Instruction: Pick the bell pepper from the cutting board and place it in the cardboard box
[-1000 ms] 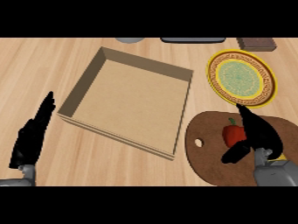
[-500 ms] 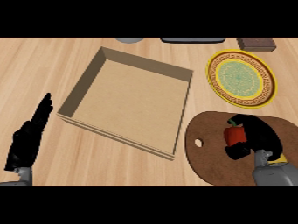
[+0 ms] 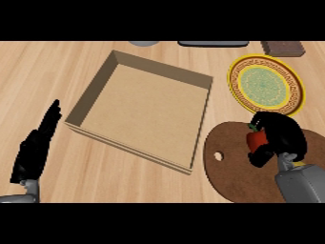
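Light wooden counter (image 3: pixel 59 66) with pale grain fills the view.

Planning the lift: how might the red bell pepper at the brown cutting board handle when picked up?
The red bell pepper looks small beside the black right hand curled round it, so probably light. Its rounded shape might roll on the brown cutting board if released.

Light is bright and even, diffuse from above. The tabletop (image 3: pixel 66 62) is lit flat edge to edge and reads matte. The main shading is inside the cardboard box (image 3: pixel 93 93), where the left inner wall is darker than the floor. The black left hand (image 3: pixel 35 150) and right hand (image 3: pixel 283 136) are near-flat silhouettes with little surface detail. The bell pepper (image 3: pixel 255 139) pops saturated red against the dark cutting board (image 3: pixel 228 178). Plate (image 3: pixel 233 81) colours are vivid and uniform.
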